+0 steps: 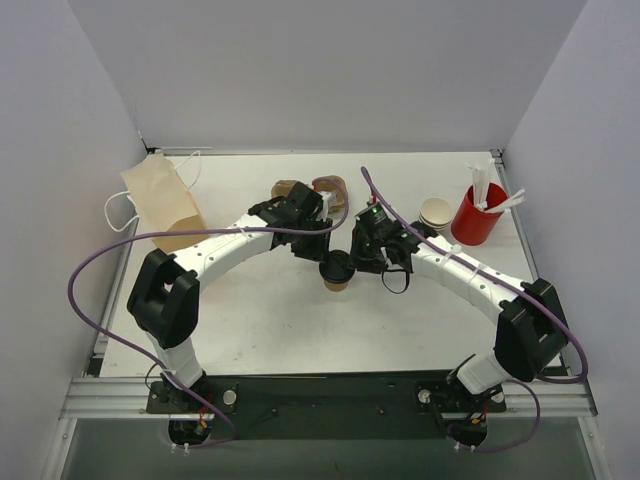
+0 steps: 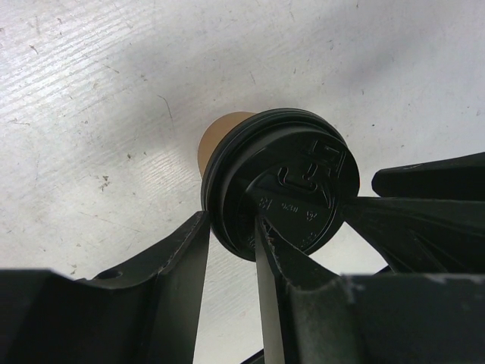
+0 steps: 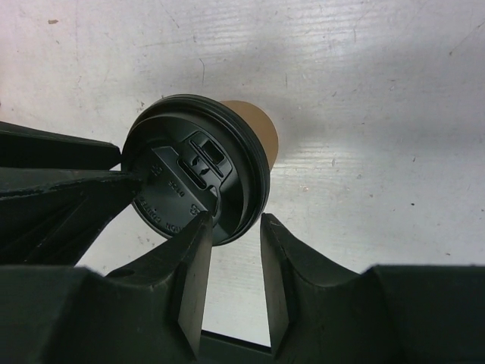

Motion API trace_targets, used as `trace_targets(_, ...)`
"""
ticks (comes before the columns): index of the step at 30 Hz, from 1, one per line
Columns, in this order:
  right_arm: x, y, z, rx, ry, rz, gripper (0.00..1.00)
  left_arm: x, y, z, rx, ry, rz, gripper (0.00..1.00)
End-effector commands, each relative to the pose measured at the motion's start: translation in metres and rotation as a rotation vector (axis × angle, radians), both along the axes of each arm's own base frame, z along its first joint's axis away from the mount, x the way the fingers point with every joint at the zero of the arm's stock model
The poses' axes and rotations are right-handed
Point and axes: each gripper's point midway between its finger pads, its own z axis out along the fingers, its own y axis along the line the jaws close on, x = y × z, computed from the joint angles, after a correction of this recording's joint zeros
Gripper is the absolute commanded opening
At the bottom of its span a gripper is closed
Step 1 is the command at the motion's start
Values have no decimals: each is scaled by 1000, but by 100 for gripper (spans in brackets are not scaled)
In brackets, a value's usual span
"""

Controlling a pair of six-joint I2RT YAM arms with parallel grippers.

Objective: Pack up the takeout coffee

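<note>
The takeout coffee, a tan-brown paper cup [image 1: 339,283] wearing its black lid [image 1: 336,268], stands upright mid-table. Both grippers meet over it. My left gripper [image 1: 326,256] comes in from the left. In its wrist view its gripper [image 2: 231,220] straddles the lid [image 2: 295,182]: one finger is outside the raised rim, the other in the recess, the two still apart. The cup wall [image 2: 216,136] shows beyond. My right gripper [image 1: 352,262] comes from the right and its gripper [image 3: 236,218] is closing at the rim of the lid [image 3: 189,167], above the cup [image 3: 258,121].
A kraft paper bag [image 1: 165,205] with white handles lies at the back left. Two brown items [image 1: 310,188] sit behind the left gripper. A stack of pale cups [image 1: 436,212] and a red cup with white sticks [image 1: 478,215] stand at the back right. Walls enclose three sides.
</note>
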Motion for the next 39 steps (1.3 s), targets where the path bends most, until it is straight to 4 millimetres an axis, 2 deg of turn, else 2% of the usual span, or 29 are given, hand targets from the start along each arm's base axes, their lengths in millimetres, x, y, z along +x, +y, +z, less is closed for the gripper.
trace_targets(1,-3,4,-1,26,7,-13,27,10,-9,17,-44,-41,-23,40)
trace_targets(11,-2,8,-14,31,27,-21,24,8,-9,14,-52,-40,-18,40)
trace_targets(16,-6,6,-27,17,51,-22,22,6,-8,12,-53,-37,-16,39)
trace_targets(23,-12,-5,-44,-38,72,-27,15,3,-5,7,-52,-29,-8,39)
trace_targets(33,-26,-14,-72,-155,106,4,15,-6,-1,-9,-51,0,10,39)
trace_targets(39,-35,-21,-89,-188,123,0,16,-7,1,-12,-44,3,14,39)
